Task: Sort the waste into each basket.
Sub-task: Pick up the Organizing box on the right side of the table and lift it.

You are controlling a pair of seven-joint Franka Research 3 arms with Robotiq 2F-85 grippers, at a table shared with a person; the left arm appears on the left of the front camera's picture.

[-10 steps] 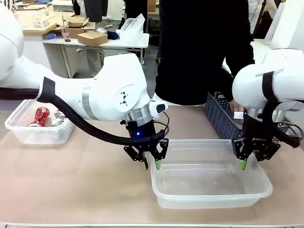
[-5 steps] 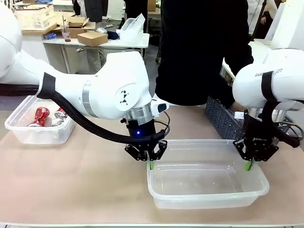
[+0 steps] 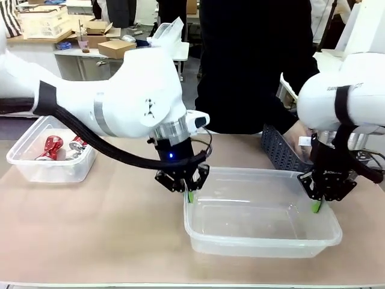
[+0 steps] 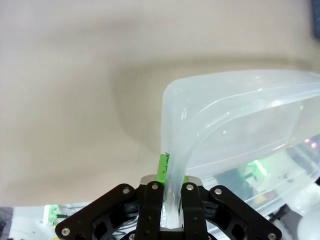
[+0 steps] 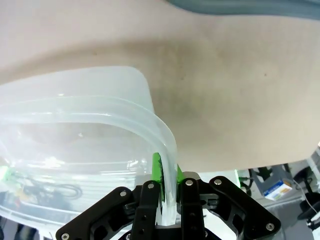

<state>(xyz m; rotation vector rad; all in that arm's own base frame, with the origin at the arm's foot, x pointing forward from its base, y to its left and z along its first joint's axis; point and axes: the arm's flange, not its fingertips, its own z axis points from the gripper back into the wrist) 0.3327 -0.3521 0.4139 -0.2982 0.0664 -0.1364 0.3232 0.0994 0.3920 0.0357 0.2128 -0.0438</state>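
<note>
A large clear tub (image 3: pixel 258 247), one basket, holds nothing and sits between my arms at the table's front middle. My left gripper (image 3: pixel 190 195) is shut on its left rim. My right gripper (image 3: pixel 316 206) is shut on its right rim. In the left wrist view the rim of the tub (image 4: pixel 240 115) runs between the green pads of the left gripper (image 4: pixel 171 175). The right wrist view has the tub (image 5: pixel 75 115) pinched in the right gripper (image 5: pixel 168 177). A second clear basket (image 3: pixel 51 171) at the far left holds red-and-silver cans (image 3: pixel 51 147).
A dark grey slotted basket (image 3: pixel 280 150) stands behind the tub at the right, with a person's hand (image 3: pixel 298 135) at it. The person in black stands at the table's far side. Bare tan tabletop lies between the two clear tubs.
Both grippers have moved up with the tub, the left one also a little left, and the tub's left end has shifted left with it.
</note>
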